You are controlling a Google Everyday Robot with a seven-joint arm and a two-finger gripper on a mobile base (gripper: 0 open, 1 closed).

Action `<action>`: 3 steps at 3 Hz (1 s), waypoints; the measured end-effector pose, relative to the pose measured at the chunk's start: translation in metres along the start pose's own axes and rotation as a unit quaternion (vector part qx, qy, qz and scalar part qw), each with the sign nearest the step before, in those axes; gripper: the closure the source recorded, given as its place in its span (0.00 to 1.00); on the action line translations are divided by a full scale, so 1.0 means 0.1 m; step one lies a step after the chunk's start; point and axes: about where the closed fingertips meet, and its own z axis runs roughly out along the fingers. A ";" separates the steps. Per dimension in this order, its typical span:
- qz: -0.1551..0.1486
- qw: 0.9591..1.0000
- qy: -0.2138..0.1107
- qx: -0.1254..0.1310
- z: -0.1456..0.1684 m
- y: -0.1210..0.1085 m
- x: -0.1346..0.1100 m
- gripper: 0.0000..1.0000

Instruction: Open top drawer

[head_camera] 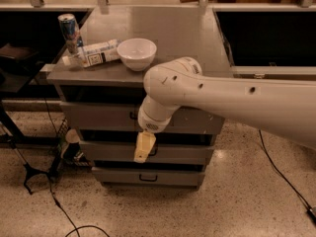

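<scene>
Wide grey metal top drawer (94,116) looks shut, pull tbd. Pale claw (144,147) hangs just below it; grip state: can't tell.

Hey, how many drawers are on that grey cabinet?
3, stacked. The top drawer sits just under the cabinet's top, partly behind the arm. The middle drawer is below it, with the gripper in front of it. The bottom drawer is lowest. None seems hidden.

At frame centre the claw (142,148) hangs just below the top drawer (94,116), before the middle drawer (190,154); a white bowl (137,53) sits on the table (187,36).
</scene>
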 end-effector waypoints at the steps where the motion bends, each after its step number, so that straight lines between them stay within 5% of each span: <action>1: 0.017 1.000 -0.001 0.008 0.12 -0.16 -0.10 0.00; 3: 0.019 1.000 0.003 0.024 0.22 -0.54 -0.19 0.00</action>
